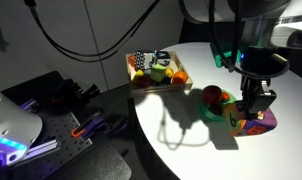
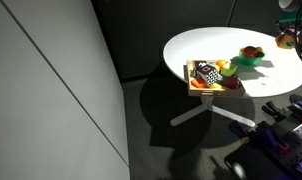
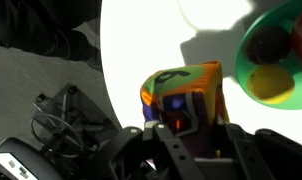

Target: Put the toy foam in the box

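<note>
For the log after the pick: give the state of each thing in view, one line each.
toy foam: held in the tool, well above the table, outside the box.
box: on the table, holds toy fruits and a black-and-white block.
green bowl: upright, holds toy fruits.
tool: partly closed on the toy foam, holding it.

An exterior view sits close, a little above the round white bench (image 1: 186, 125), and faces across it with the box (image 1: 159, 70) mid-frame. An exterior view stands far off and high beside a grey wall (image 2: 51, 90), looking down. Both exterior views share bench (image 2: 206, 45) and box (image 2: 211, 75). The wrist view looks steeply down past the pincer (image 3: 186, 140) at the bench edge.
</note>
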`<state>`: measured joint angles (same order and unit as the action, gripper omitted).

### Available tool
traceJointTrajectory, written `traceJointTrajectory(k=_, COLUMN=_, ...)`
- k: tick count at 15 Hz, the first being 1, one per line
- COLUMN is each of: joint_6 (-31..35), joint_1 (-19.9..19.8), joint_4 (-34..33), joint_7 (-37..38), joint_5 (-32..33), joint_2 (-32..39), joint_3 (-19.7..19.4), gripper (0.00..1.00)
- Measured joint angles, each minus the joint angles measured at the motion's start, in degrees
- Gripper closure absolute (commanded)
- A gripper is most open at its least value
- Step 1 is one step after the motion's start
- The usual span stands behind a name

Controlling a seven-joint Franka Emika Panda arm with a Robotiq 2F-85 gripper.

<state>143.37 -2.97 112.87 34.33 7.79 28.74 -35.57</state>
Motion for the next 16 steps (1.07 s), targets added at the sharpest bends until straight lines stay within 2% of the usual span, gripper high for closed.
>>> traceJointTrajectory(k=9, joint_6=0.01, joint_1=-0.54, joint_4=7.9, joint_7=-0.65, joint_5=0.01, joint_2=-10.05, joint_3=6.58, gripper=0.85)
traceJointTrajectory(k=12, joint_6=-0.53, joint_1=-2.54, joint_4=10.18, joint_7=-2.96, joint_5=-1.29, joint_2=-13.24, joint_3=10.03, gripper=0.85)
traceJointTrajectory(k=16, joint_6=-2.15, joint_1=-5.72, joint_4=12.14, joint_7=-8.81, joint_5=-6.34, joint_2=-16.51, joint_3=13.86, gripper=0.85)
